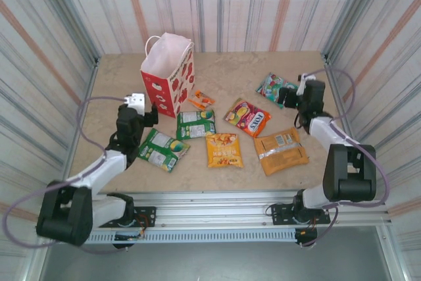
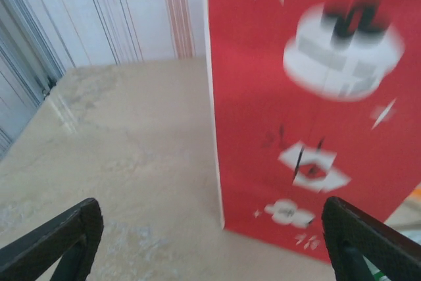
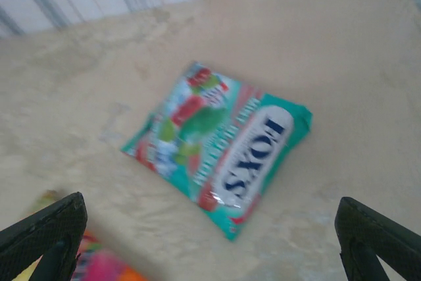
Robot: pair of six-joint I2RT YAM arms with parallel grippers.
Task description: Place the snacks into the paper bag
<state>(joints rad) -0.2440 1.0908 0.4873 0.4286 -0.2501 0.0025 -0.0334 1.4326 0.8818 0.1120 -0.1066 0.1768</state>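
Teal Fox's packet [image 3: 220, 153] first, flat on the table [image 1: 230, 70] just ahead of the right gripper [image 1: 287, 95] and well apart from the paper bag [image 1: 168, 74]: keep those open jaws wide, descend square, pinch one edge (left gripper [image 1: 150, 115] likewise open-jawed, facing the bag's red side).

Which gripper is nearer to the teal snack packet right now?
Right. The right gripper sits open just beside the teal packet, at its right edge in the top view. The left gripper is across the table, open and facing the paper bag.
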